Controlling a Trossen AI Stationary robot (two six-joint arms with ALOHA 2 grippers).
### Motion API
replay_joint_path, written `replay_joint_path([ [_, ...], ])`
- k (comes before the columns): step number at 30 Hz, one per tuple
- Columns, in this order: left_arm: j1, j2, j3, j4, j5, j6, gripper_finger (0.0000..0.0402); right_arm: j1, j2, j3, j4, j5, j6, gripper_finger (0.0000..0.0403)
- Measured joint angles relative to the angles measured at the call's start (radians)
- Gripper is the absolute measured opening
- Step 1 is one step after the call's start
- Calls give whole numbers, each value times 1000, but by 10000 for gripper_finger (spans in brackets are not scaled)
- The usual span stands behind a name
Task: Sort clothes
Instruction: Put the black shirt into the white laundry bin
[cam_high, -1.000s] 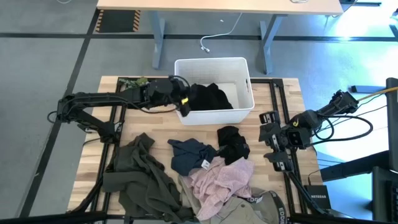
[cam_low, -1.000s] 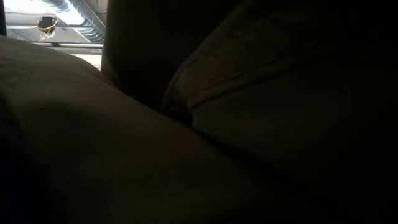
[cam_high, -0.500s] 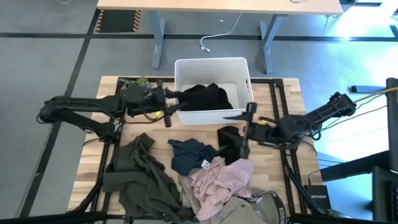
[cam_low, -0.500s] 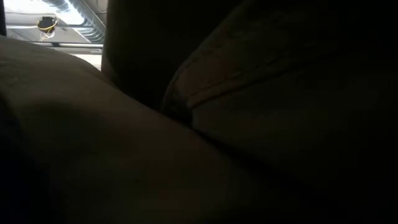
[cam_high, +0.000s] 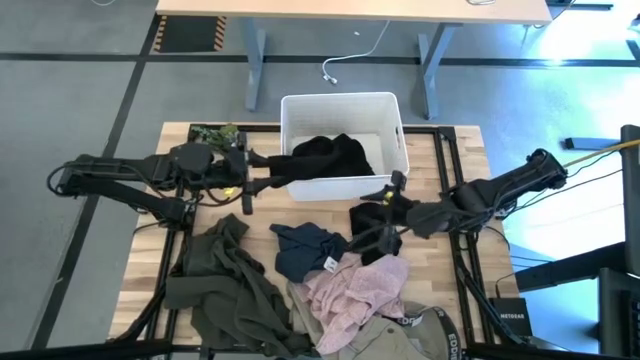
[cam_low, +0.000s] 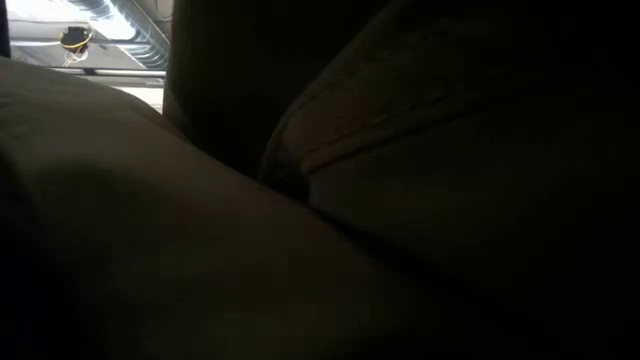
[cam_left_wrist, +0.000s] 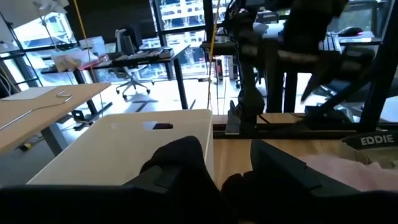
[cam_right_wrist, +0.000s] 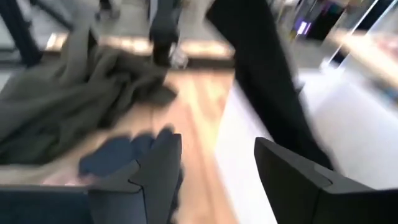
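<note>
A white bin (cam_high: 343, 110) stands at the table's far middle, and a black garment (cam_high: 328, 157) lies partly in it. My left gripper (cam_high: 258, 178) is open with the edge of that garment between its fingers, just left of the bin; its wrist view shows the bin wall (cam_left_wrist: 118, 155). My right gripper (cam_high: 383, 212) is open over a second black garment (cam_high: 368, 232) on the table in front of the bin; it does not touch that garment. A navy garment (cam_high: 303, 250), a pink one (cam_high: 355, 290), an olive one (cam_high: 225, 285) and a beige one with a lettered strap (cam_high: 405, 335) lie near the front.
A small green clump (cam_high: 215, 132) lies at the far left corner. Black frame rails run along the table's left and right sides. Dark cloth close to the lens fills the low view. Bare wood shows to the left of the bin and at the far right.
My left gripper has drawn back from the bin's near left corner toward the table's left edge, and the black garment now hangs partly out over the bin's left rim. My right gripper has swung from the table's right edge toward the middle, over the black garment on the table.
</note>
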Motion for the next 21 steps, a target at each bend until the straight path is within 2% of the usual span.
replay_joint_path([
  [5, 2, 31, 0, 14, 6, -14, 149, 2, 28, -1, -113, -33, 112, 222],
  [11, 25, 152, 0, 51, 39, -3, 149, 2, 67, -1, -116, -34, 104, 222],
  [14, 51, 195, 1, 81, 34, 17, 149, 1, 76, -1, -75, 29, 52, 222],
  [17, 66, 217, 15, 93, 33, 12, 149, -15, 82, -1, 37, 101, -29, 222],
  [21, 61, 218, 20, 163, 35, 2, 149, -63, 105, -1, 205, 104, -211, 222],
])
